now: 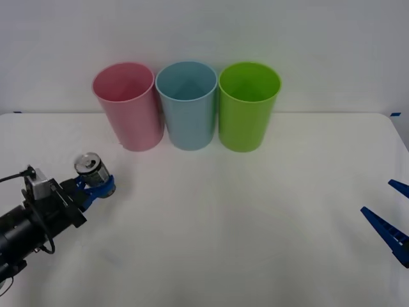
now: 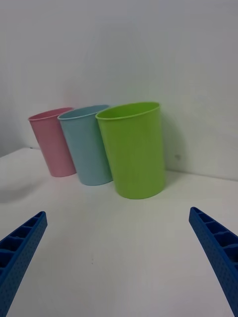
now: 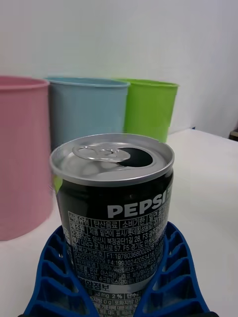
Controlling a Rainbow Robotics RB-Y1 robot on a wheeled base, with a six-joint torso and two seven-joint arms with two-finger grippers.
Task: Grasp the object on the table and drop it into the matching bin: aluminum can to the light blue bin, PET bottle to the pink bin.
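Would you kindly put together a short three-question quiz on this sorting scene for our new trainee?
1. True or false: the left gripper is shut on the aluminum can.
2. Multiple choice: which bin stands in the middle of the row? A) the pink bin B) the light blue bin C) the lime green bin
3. Fill in: the can's top is already ____, with the pull-tab folded back.

Key:
1. True; in the left wrist view its blue fingers wrap the can's lower body.
2. B
3. Open

The right gripper waits open at the right edge of the table.
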